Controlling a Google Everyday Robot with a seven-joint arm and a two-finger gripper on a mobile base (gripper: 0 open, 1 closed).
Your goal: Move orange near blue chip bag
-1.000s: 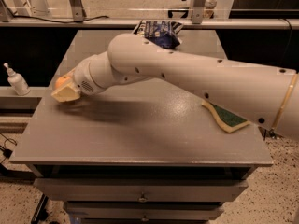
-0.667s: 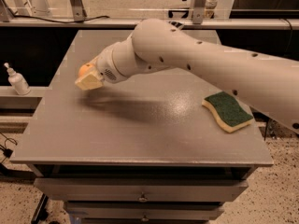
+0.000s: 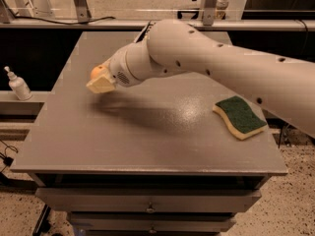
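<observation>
The claw (image 3: 101,81) pinches the orange (image 3: 96,72) above the grey table's (image 3: 147,146) left side.

text: none readable | gripper (image 3: 101,81) above left part of table (image 3: 147,146), clasping orange (image 3: 97,72)

Grey flat-topped table (image 3: 147,146), matte surface, drawer fronts (image 3: 147,200) below its front edge; two items lie directly on it: a green-and-yellow sponge (image 3: 240,116), green face up, near the right edge, and a blue packet at the back, mostly hidden behind the arm; the gripper (image 3: 100,80) hangs above the left side of the top, clear of the surface, clasping the orange (image 3: 97,72); its shadow falls on the top beneath.
</observation>
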